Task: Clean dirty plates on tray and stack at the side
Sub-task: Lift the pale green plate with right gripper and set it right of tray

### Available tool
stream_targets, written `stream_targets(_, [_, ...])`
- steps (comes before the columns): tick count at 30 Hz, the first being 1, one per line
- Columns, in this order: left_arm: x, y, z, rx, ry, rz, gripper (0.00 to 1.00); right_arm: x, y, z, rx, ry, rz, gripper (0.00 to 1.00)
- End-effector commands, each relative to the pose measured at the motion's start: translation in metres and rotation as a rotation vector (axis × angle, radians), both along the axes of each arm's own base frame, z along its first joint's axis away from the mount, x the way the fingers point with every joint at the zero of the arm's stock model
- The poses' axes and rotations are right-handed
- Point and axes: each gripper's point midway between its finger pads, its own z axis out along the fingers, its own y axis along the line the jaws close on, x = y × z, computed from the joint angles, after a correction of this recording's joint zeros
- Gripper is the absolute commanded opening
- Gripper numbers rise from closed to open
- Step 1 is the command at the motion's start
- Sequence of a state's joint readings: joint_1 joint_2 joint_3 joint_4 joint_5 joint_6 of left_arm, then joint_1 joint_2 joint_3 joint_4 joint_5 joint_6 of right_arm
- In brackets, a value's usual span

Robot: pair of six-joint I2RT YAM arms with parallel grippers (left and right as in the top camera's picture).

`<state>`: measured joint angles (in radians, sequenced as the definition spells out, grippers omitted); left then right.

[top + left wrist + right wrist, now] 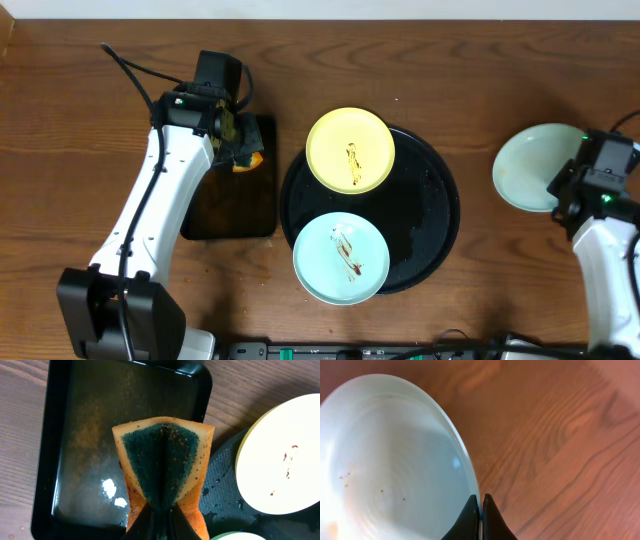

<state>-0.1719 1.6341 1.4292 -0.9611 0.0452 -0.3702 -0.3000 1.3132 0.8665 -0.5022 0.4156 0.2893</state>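
No writing, label, brand mark or number can be read in any of the three views. The dark strip of equipment at the near edge of the brown wood-grain desk, well on the near side of the left gripper and right gripper, may carry small markings, but it is too blurred to tell.

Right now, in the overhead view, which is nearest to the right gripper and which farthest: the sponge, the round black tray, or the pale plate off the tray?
1. Pale mint plate, far right, its rim pinched in the right gripper.
2. Round black tray, middle of the table.
3. Sponge, farther left, beyond that tray.
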Motion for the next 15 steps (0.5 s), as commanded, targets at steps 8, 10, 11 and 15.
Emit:
stream_targets(8, [0.000,0.002,0.009,-0.002,-0.026,0.010,0.07,0.018,0.011,-0.051,0.252,-0.004,0.053,0.43])
stream_targets(10, [0.000,0.002,0.009,-0.002,-0.026,0.010,0.07,0.037,0.036,-0.039,0.342,-0.080,0.204,0.43])
stream_targets(11, [0.000,0.002,0.009,-0.002,-0.026,0.010,0.07,0.044,0.049,-0.034,0.380,-0.110,0.271,0.42])
stream_targets(15, [0.000,0.002,0.009,-0.002,-0.026,0.009,0.07,0.064,0.140,-0.011,0.608,-0.211,0.654,0.40])
